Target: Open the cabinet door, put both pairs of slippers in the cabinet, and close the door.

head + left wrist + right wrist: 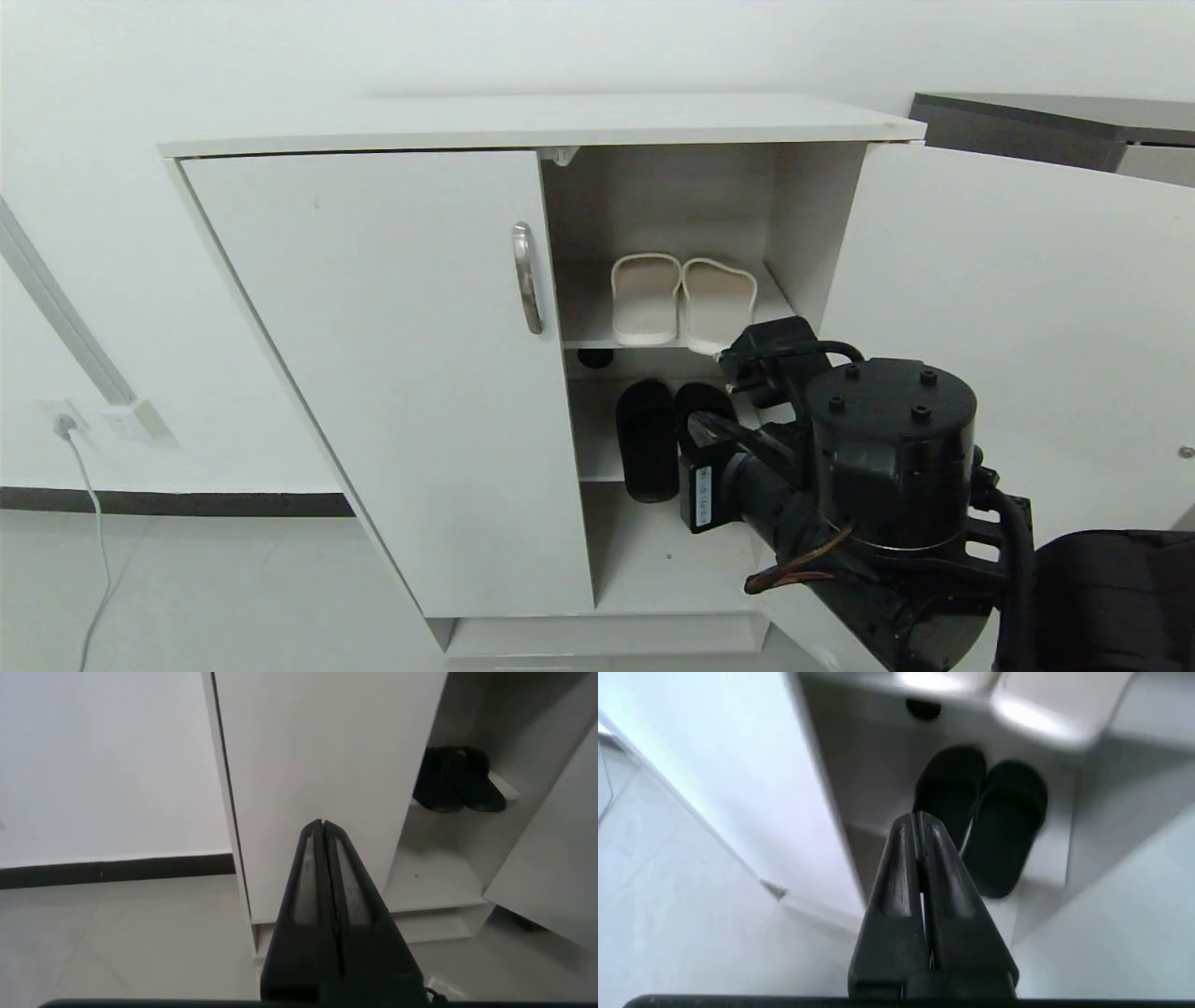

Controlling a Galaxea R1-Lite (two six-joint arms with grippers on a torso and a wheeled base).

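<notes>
Cabinet (523,121): stands against the wall; left-hand door (392,373) shut, right-hand door (1008,327) swung wide open.
White slippers (681,299): side by side on the upper shelf, toes inward.
Black slippers (658,434): side by side on the shelf below, heels at or just past its front edge.
Right gripper (920,821): fingers pressed together, holding nothing; poised just before the open compartment, aimed at the black pair.
Left gripper (321,826): fingers likewise pressed together and empty; held low, facing the shut door, well apart from the slippers.
Step in hand: both pairs appear stowed, so closing the open door is what remains.
Doing it well: the right arm should clear the opening first, then push the door's outer face near its free edge in a smooth arc; the black heels may need a nudge inward if they foul the door.
Head view alone: both shelves together, the top edge of the open door, the handle (527,278).
Left wrist view alone: the left gripper's fingers before the shut door.
Right wrist view alone: the gripper's line to the black pair, seen close.
</notes>
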